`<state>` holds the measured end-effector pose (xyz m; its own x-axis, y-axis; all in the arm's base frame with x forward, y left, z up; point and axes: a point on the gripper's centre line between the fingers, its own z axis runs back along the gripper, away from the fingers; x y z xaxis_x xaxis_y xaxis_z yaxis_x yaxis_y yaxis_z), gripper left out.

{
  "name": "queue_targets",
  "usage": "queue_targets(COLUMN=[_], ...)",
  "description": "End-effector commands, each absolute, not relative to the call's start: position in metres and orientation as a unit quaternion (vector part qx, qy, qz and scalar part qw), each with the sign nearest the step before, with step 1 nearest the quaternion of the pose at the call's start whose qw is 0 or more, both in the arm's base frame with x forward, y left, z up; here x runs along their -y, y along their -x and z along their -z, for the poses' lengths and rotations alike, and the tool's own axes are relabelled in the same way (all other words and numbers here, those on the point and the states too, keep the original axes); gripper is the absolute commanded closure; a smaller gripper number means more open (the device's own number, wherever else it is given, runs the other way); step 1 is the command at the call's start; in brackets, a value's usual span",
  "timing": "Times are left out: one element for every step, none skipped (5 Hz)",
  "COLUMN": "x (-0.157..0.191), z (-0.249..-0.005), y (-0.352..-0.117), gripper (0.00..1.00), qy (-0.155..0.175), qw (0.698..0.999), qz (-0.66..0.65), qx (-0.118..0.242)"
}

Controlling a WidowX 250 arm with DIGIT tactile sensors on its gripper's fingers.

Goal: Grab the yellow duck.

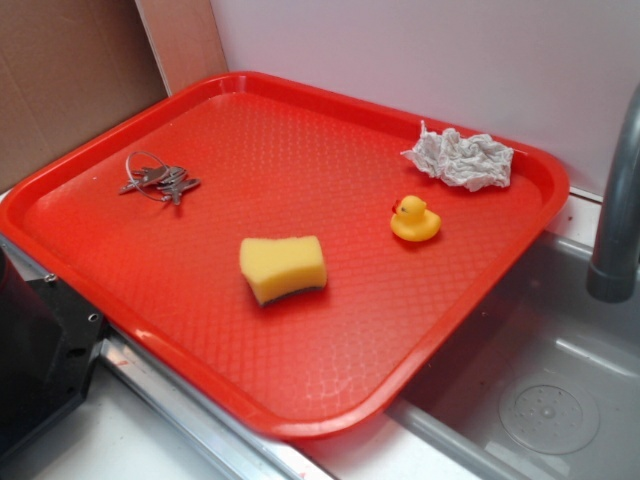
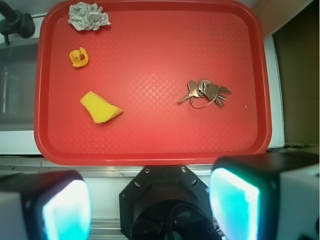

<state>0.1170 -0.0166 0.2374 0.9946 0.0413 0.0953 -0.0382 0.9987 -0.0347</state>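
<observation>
**Four items on a red tray, duck untouched**

Four things lie on the red tray [image 1: 120,300] in the exterior view: the duck [image 1: 414,219] sits upright toward the tray's right edge, just below a crumpled paper wad [image 1: 460,158] at the far right corner. A yellow sponge [image 1: 283,268] with a dark underside rests near the middle, well apart from the duck. A bunch of keys [image 1: 158,179] lies toward the far left. The tray overhangs a steel sink [image 1: 560,400], beside a grey tap [image 1: 618,210]. A black part of the robot shows at the lower left edge; the gripper itself cannot be made out here.

From the wrist camera, the duck [image 2: 79,57] sits near the tray's [image 2: 150,155] far left corner, just below the paper wad [image 2: 88,16]. The sponge [image 2: 100,107] lies nearer, the keys [image 2: 205,93] right of centre. The gripper [image 2: 150,202] hangs over the desk's near edge, off the tray, its two fingers [image 2: 65,210] spread wide with nothing between them, well apart from the duck.
</observation>
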Motion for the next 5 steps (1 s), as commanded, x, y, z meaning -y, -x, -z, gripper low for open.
queue_targets(x=[0.017, 0.027, 0.036, 0.05, 0.073], z=[-0.237, -0.217, -0.205, -0.19, -0.165], y=[-0.117, -0.141, -0.156, -0.172, -0.194], gripper=[0.0, 0.0, 0.0, 0.0, 0.0], qy=[0.016, -0.006, -0.022, -0.021, -0.043], qw=[0.999, 0.996, 0.987, 0.981, 0.973], qz=[-0.02, -0.072, -0.133, -0.155, -0.171], qx=[0.048, 0.042, 0.082, 0.116, 0.152])
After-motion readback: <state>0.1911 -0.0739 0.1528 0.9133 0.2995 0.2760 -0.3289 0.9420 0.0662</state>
